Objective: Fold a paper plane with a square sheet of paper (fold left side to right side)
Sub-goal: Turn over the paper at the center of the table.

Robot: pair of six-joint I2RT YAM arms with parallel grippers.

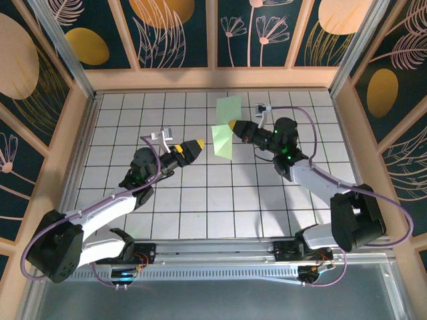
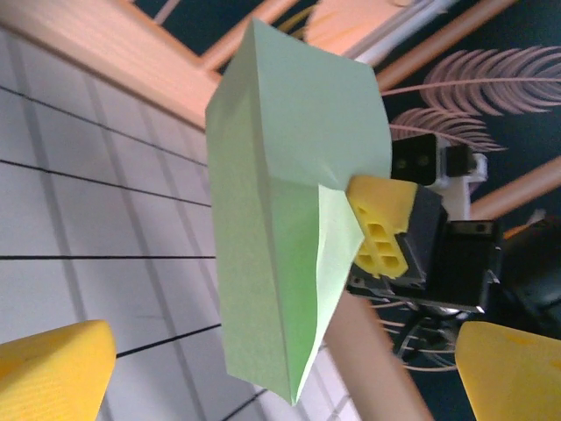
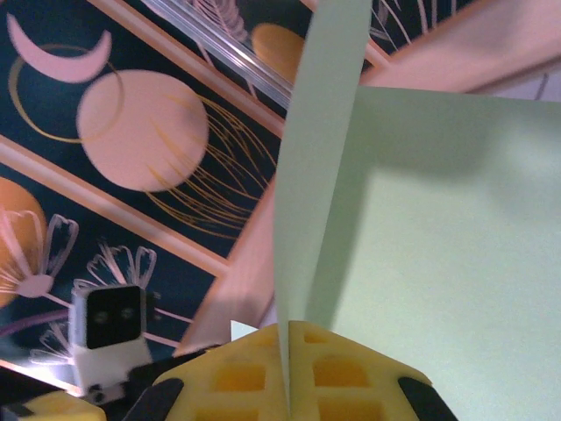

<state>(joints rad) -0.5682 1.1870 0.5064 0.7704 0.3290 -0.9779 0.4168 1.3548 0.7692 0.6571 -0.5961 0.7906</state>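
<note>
While aloft, paper [image 1: 222, 141] in right claw [image 1: 232, 125].

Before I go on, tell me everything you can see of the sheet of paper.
The sheet of paper is thin, matte, pale mint green, folded along a sharp crease, its two flaps splaying apart. It stands roughly upright toward the far side of the table, pinched at one edge between the shut jaws of the right gripper. The open left gripper sits close by without touching it.

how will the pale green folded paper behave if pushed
Probably floppy: the pale green folded sheet of paper splays into two flaps at the right pincer. Likely very light, since one pinched edge holds it up.
</note>
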